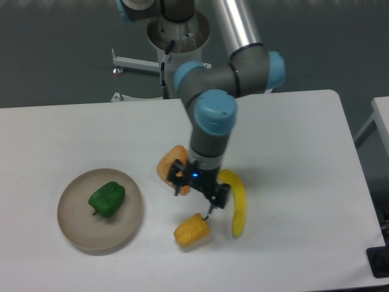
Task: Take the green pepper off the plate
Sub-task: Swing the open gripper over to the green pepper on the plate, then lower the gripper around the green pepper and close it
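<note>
The white table point(292, 140) is filling most of the view, and a dark grey floor point(55, 55) is showing behind it. The gripper point(197, 182) is hanging over the middle of the table, and its jaws are wide apart. The green pepper point(107, 198) is sitting on the plate point(73, 234), well apart from the jaws. A yellow-orange pepper point(192, 230), an orange thing point(168, 165) and a banana point(238, 204) are lying near the jaws.
</note>
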